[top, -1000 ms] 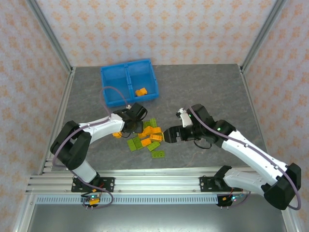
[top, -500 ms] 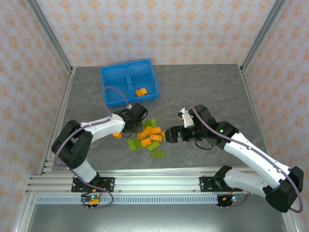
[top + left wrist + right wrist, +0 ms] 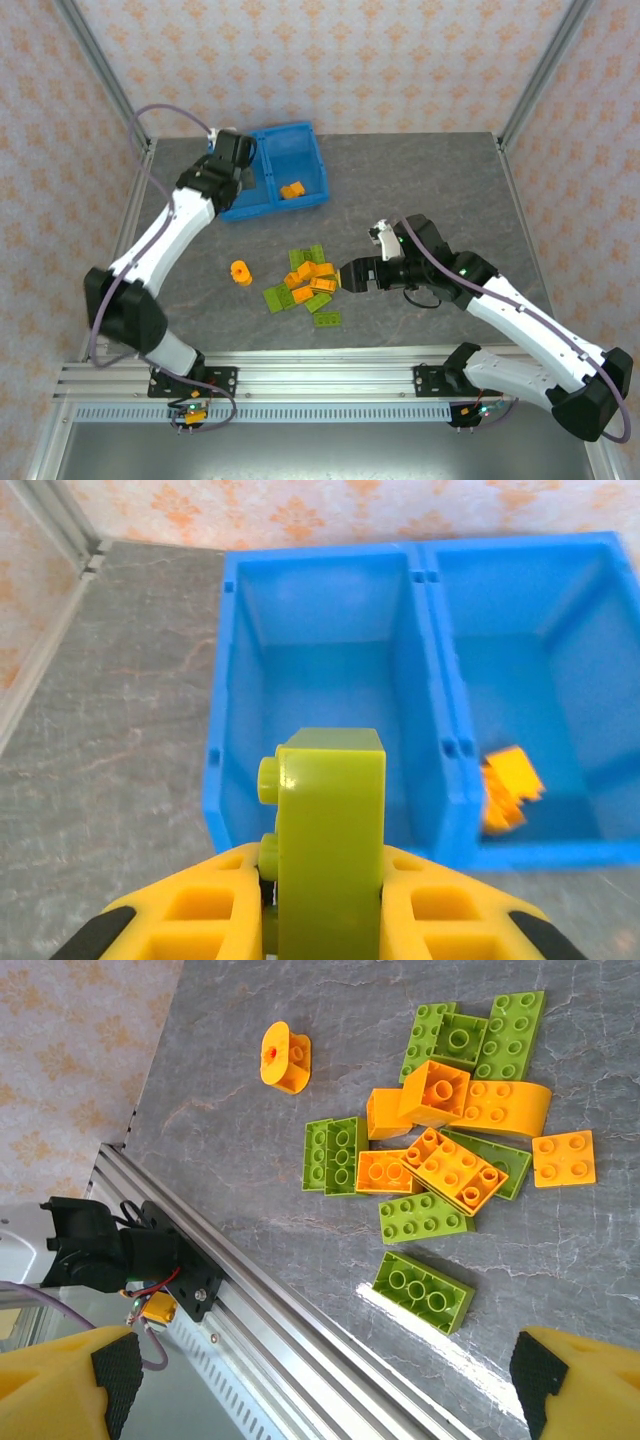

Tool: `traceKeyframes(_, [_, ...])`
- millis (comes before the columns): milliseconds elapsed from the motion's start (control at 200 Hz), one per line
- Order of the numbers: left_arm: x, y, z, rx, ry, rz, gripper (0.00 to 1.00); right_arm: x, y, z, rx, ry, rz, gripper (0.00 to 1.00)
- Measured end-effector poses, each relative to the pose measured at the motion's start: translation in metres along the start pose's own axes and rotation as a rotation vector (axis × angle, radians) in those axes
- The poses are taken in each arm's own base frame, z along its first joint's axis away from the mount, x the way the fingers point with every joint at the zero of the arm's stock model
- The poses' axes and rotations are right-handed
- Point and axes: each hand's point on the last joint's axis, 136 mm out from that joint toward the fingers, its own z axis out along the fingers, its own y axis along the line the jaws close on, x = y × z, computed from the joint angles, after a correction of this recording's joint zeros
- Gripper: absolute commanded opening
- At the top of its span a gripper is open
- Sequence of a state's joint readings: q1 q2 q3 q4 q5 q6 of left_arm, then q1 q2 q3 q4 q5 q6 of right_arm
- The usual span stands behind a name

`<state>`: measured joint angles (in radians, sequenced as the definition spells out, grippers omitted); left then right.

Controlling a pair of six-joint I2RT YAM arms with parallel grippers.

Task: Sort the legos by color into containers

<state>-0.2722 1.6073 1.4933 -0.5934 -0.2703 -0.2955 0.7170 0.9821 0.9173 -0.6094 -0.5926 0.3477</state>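
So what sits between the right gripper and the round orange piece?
In the top external view, the loose pile of green and orange legos lies between the right gripper and the round orange piece.

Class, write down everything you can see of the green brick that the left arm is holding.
The lime green brick looks like smooth, glossy plastic. It is a rectangular block turned on end, with two round studs showing on its left face. The left pincer clamps it between its yellow fingers, which press on both sides; nothing else touches it. It is held in the air close to the blue tray, lined up with the tray's left compartment.
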Motion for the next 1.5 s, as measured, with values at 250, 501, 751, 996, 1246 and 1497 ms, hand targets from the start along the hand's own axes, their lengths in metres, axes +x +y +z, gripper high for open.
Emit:
traceKeyframes(250, [-0.006,-0.010,0.124,-0.079,0.122,0.006,0.15,-0.001,-0.002,0.000,0.012,-0.006,-0.001,0.96])
traceKeyframes(501, [0.029,-0.029,0.203,-0.075,0.253,0.055,0.29,-0.001,-0.003,-0.001,0.019,-0.011,-0.001,0.96])
traceKeyframes(751, [0.031,-0.016,0.213,-0.059,0.288,0.021,0.49,0.000,-0.005,0.000,0.025,-0.009,0.002,0.96])
traceKeyframes(996, [0.030,-0.014,0.187,-0.003,0.305,-0.006,0.48,-0.001,-0.007,0.001,0.033,-0.015,0.002,0.96])
traceKeyframes(1246, [-0.014,-0.032,0.000,0.233,0.051,-0.102,0.48,-0.006,-0.014,0.000,0.075,-0.043,0.021,0.97])
traceKeyframes(1497, [0.091,-0.051,-0.147,0.521,-0.051,-0.158,0.48,-0.013,-0.023,0.002,0.126,-0.078,0.044,0.97])
